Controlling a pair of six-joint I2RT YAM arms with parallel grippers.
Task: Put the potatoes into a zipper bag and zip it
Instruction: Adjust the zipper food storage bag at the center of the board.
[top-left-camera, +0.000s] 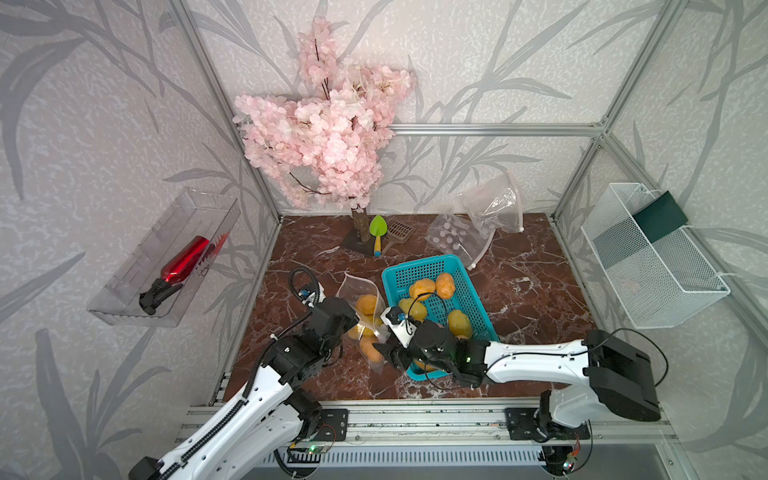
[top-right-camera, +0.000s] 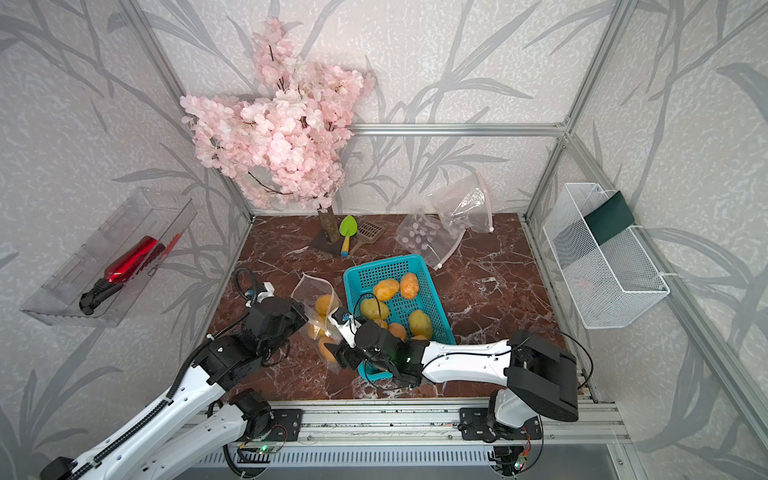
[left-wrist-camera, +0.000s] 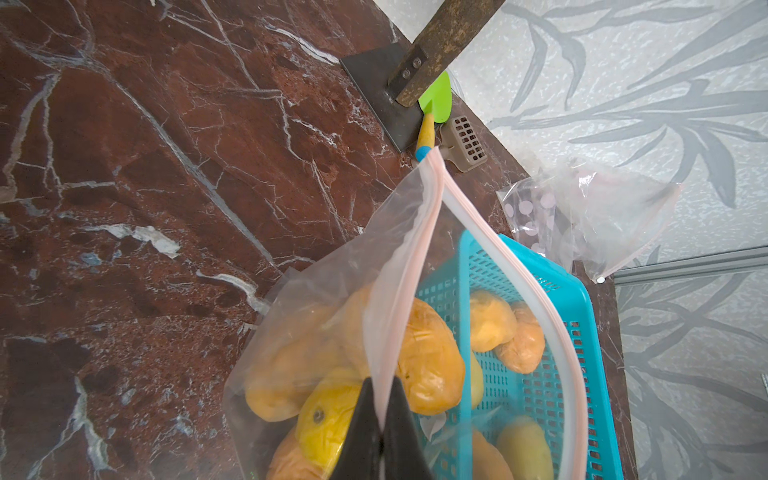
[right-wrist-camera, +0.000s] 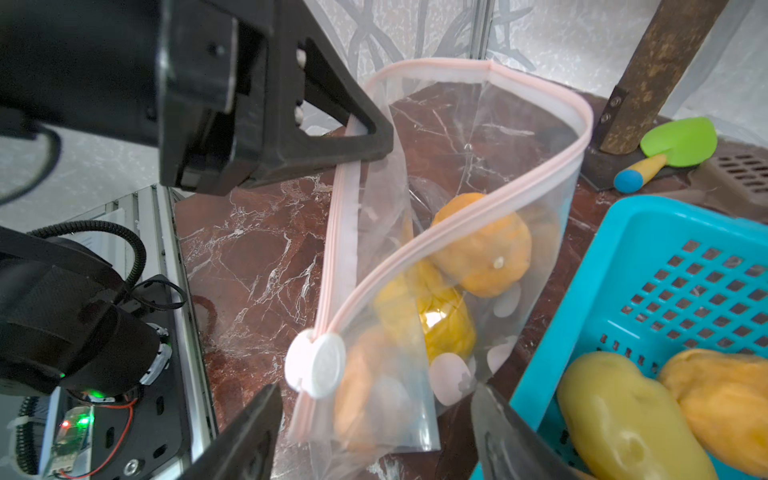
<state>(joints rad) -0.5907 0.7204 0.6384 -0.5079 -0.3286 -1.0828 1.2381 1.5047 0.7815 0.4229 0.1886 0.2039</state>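
A clear zipper bag (top-left-camera: 360, 291) with a pink zip rim stands open left of the blue basket (top-left-camera: 419, 266). At least four potatoes (right-wrist-camera: 486, 249) lie inside it. Several more potatoes (top-left-camera: 422, 289) are in the basket. My left gripper (left-wrist-camera: 381, 415) is shut on the bag's rim, holding the mouth up; it also shows in the right wrist view (right-wrist-camera: 374, 141). My right gripper (right-wrist-camera: 376, 388) is open at the bag's near corner, one finger on each side of it. The white slider (right-wrist-camera: 318, 365) sits on that end of the zip, just beyond the fingers, untouched.
Two spare clear bags (top-left-camera: 457, 239) lie at the back right. A pink blossom tree (top-left-camera: 320, 133), a green trowel (top-left-camera: 377, 232) and a brown scoop (top-left-camera: 397, 232) stand at the back. A wire basket (top-left-camera: 648, 257) and a clear tray (top-left-camera: 137, 286) hang on the walls.
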